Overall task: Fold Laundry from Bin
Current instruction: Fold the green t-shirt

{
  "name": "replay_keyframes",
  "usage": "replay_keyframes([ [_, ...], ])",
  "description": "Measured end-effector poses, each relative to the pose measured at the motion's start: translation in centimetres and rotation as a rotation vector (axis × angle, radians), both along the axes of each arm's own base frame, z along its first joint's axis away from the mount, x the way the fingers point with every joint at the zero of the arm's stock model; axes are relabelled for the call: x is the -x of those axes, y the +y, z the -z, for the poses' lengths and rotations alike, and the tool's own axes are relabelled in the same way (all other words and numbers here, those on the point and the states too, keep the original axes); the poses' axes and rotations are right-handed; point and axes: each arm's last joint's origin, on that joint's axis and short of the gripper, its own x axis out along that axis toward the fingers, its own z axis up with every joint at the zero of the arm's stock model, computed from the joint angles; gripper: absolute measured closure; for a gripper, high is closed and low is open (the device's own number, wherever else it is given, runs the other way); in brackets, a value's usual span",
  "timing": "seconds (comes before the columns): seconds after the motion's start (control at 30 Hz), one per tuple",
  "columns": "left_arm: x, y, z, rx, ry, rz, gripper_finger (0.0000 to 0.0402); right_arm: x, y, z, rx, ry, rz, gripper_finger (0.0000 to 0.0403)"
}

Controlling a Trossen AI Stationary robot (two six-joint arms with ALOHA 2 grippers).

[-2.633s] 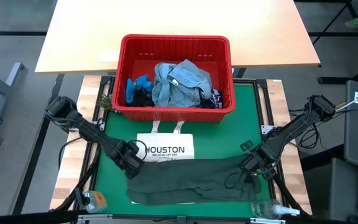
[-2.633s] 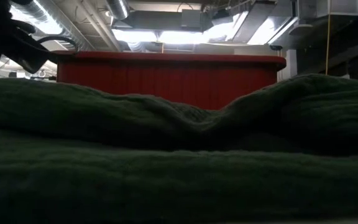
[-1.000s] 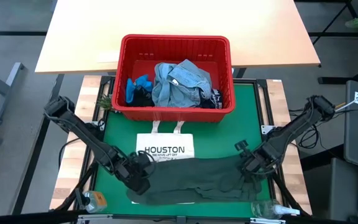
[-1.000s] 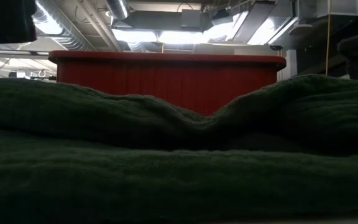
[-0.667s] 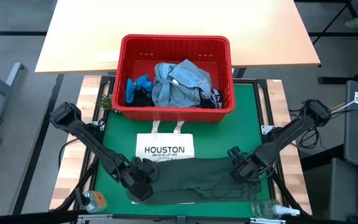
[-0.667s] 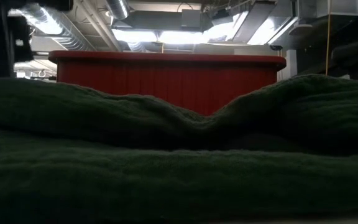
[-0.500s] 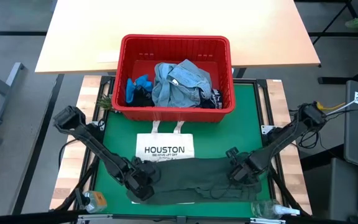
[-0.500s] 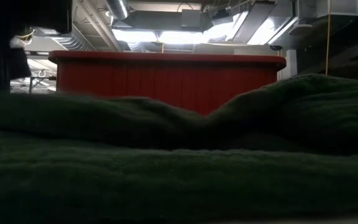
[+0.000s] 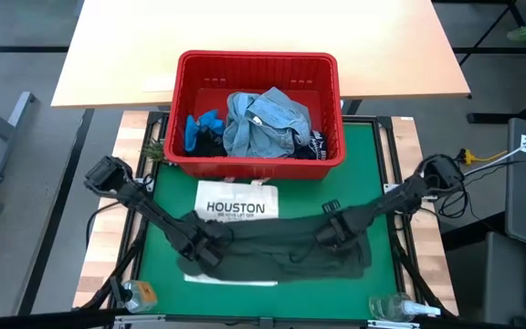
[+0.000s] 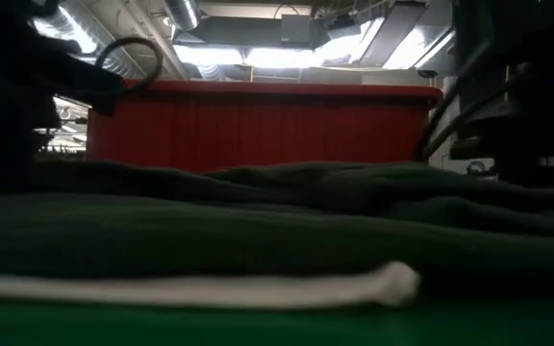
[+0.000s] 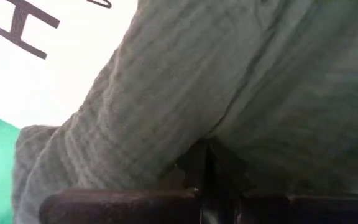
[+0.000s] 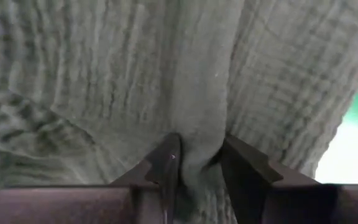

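The dark green garment [image 9: 277, 247] lies flat across the green mat [image 9: 373, 155], partly over the white tote bag [image 9: 236, 206]. My left gripper [image 9: 210, 245] is down at its left part and my right gripper [image 9: 331, 233] at its right part, the left shut on its cloth, the right part open around it. The red bin [image 9: 258, 151] stands at the far side. It holds the light blue denim shirt [image 9: 268, 119], a bright blue piece [image 9: 199, 128] and a dark navy one [image 9: 313, 146]. In the low view the garment [image 10: 277, 221] lies low before the bin [image 10: 258, 125]. My left gripper pinches a raised fold of the green cloth [image 11: 194, 140] between its two fingers, coming from above and pointing steeply down. The cloth around the fold lies on the tote bag and the mat. My right gripper stands part open around a ridge of the green cloth [image 12: 197, 146], pointing straight down. The cloth spreads out flat around the ridge.
A white strip [image 10: 190, 286] shows under the garment's near edge, over bare mat. A bottle [image 9: 140, 294] lies at the near left corner and another [image 9: 395, 309] at the near right. A light wooden table [image 9: 263, 37] stands beyond the bin.
Both grippers have sunk with the cloth, the right one also going toward the table's left and far side. The garment's humps have flattened. Its near edge has drawn back from the near edge, baring mat and a white strip. The tote bag has slid toward the bin and turned slightly.
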Motion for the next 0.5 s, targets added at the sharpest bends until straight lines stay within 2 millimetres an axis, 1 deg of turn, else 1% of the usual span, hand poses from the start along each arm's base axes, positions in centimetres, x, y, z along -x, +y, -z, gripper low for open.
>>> replay_keyframes([
  [0.13, -0.2, 1.5, -0.1, -0.039, 0.052, -0.01, 0.039, -0.4, -2.2, 0.0, 0.019, 0.037, 0.025, 0.0288],
  [0.23, -0.3, 1.9, -0.3, -0.025, 0.057, 0.0, 0.039, -0.5, -3.1, -0.1, 0.025, 0.06, 0.041, 0.0288],
  [0.33, -0.4, 1.9, -1.0, -0.016, 0.042, 0.012, 0.039, -0.6, -3.2, -0.5, 0.033, 0.068, 0.021, 0.0288],
  [0.5, 0.0, 1.6, -3.1, 0.03, -0.019, 0.033, 0.039, -0.8, -3.1, -2.0, 0.041, 0.063, -0.002, 0.0288],
])
